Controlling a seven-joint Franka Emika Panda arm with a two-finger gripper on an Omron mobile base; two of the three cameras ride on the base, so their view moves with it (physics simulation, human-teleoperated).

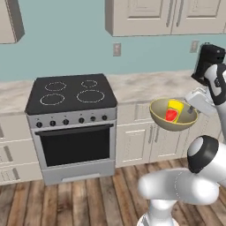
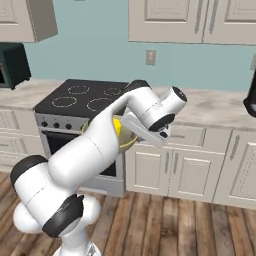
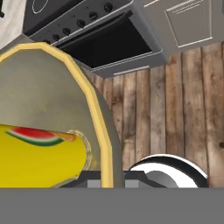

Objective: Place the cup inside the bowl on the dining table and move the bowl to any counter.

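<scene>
Above the wooden floor (image 1: 66, 198), in front of the cream cabinets and short of the counter (image 1: 145, 86), the bowl (image 1: 170, 121) hangs in the air with the cup (image 1: 173, 111) lying inside it, yellow body and red patch showing. It looks rigid and hard-walled, probably light, though wide and smooth enough to tip or slip if taken carelessly; the thick rim at one side is the natural place to pinch. The cup sits loose, so I judge tilting risks rolling it out. The gripper (image 1: 193, 107) meets the bowl's right rim in the left base view and appears clamped on it, though the fingertips themselves are hidden. The stove (image 1: 70, 95) stands to the left beside the counter run.
</scene>
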